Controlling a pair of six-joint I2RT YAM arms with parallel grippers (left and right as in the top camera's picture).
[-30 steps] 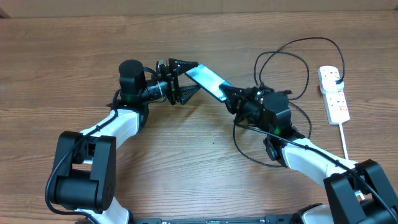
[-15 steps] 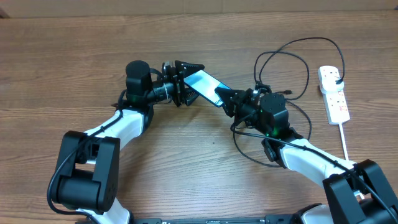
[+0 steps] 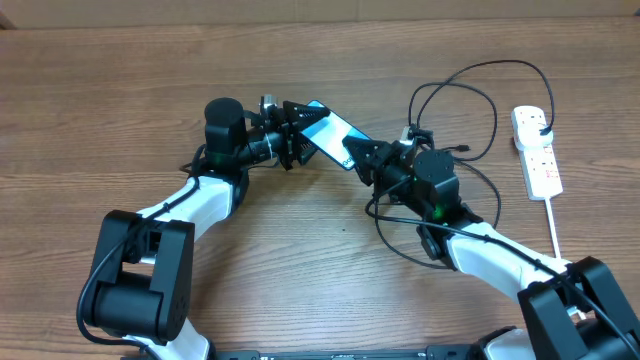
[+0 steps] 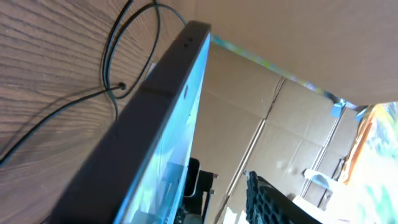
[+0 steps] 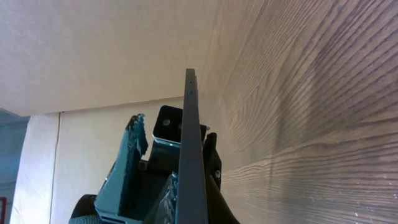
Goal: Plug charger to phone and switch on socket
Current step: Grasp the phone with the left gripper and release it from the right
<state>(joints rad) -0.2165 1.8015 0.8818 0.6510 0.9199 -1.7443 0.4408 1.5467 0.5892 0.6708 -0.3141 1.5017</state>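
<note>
Two arms meet at the phone — right fingers pinch it tight, left fingers sit around its other end, hold unclear. I'd close slowly, keeping it level.

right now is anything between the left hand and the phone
Nothing visible does: the left hand sits open around the phone at its upper-left end, and the right hand grips the other end.

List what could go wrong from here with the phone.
1. The phone is off the table, one end in the right gripper, the other inside the left gripper; a mistimed release might drop it.
2. The charger cable loops beside the right arm and might snag or drag when that arm moves.
</note>
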